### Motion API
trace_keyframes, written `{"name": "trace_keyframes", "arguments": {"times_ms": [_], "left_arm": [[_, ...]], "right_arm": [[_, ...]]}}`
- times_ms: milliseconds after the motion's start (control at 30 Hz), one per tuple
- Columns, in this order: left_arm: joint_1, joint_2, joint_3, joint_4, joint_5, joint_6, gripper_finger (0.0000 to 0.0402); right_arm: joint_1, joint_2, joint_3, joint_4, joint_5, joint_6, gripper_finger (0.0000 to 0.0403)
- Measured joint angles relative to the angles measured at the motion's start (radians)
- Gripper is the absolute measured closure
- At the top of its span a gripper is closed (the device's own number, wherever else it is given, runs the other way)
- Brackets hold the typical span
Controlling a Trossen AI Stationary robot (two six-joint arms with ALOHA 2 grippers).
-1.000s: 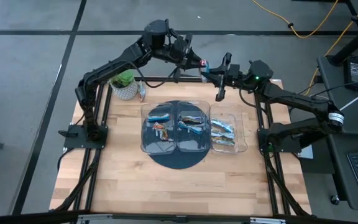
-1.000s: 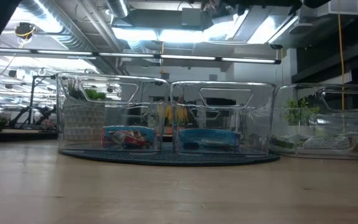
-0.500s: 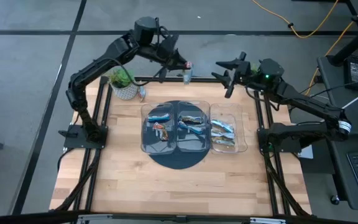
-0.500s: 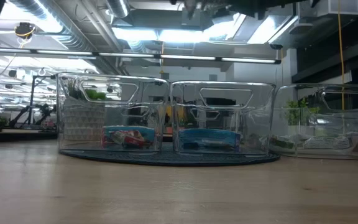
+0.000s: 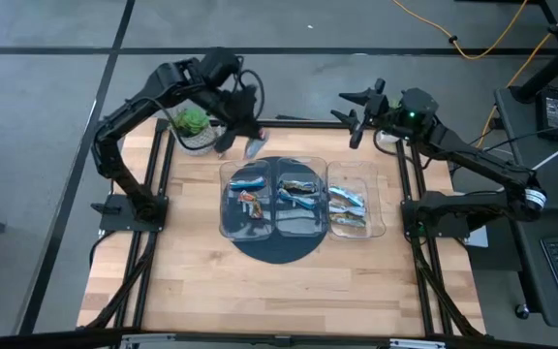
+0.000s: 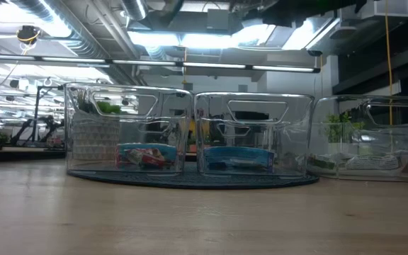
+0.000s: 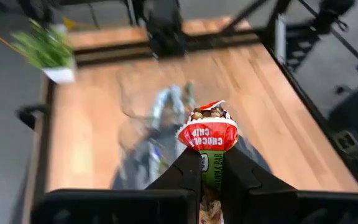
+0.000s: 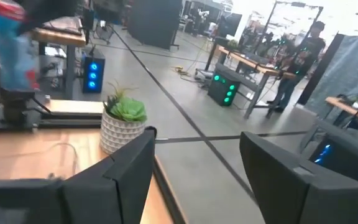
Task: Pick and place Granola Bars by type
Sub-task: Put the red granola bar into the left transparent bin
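My left gripper (image 5: 246,141) hangs above the table's far left, beside the left clear tray (image 5: 229,215), shut on a granola bar (image 7: 207,132) with a red and green wrapper. The same bar shows pale in the high view (image 5: 255,147). My right gripper (image 5: 352,114) stands open at the far edge, beyond the right tray (image 5: 381,208), with nothing between its fingers (image 8: 110,180). More bars lie in the trays: a blue one and a red-orange one on the left, blue ones (image 5: 298,194) in the middle tray (image 5: 300,225), silver ones (image 5: 349,204) on the right. My left gripper pinches the bar's green lower part (image 7: 212,167) between its two fingers (image 7: 188,173). The fingers slant down toward the table and lie along the bar. The red end (image 7: 207,132) sticks out past the fingertips. The bar is lifted clear of the table and trays.
The left and middle trays stand on a dark round mat (image 5: 279,247) at the table's middle. A potted green plant (image 5: 194,126) stands at the far left, close to my left gripper. Bare wood lies toward the near edge (image 5: 279,291). People stand in the room beyond (image 8: 303,43).
The grippers met at the far edge with the bar between them. My right gripper has opened, let go and drawn back toward the right. My left gripper has carried the bar toward the left and near, down beside the plant.
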Motion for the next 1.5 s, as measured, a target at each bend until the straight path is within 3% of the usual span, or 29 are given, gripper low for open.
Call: {"name": "trace_keyframes", "arguments": {"times_ms": [167, 467, 933, 1300, 1500], "left_arm": [[-0.054, 0.009, 0.0, -0.074, -0.028, -0.004, 0.0382], [-0.138, 0.079, 0.0, -0.202, -0.184, -0.04, 0.0382], [-0.223, 0.321, -0.009, -0.311, -0.169, 0.07, 0.0382], [-0.205, 0.331, -0.396, -0.079, -0.181, 0.123, 0.0382], [-0.201, 0.331, -0.541, 0.034, -0.289, 0.104, 0.0382]], "right_arm": [[-0.029, 0.002, 0.0, 0.008, 0.0, -0.038, 0.0164], [-0.085, 0.003, 0.0, 0.007, -0.037, -0.064, 0.0164], [-0.098, 0.017, 0.0, -0.049, -0.089, -0.061, 0.0164], [-0.098, 0.017, 0.0, -0.075, -0.115, -0.081, 0.0164], [-0.098, 0.017, 0.0, -0.075, -0.115, -0.082, 0.0164]]}}
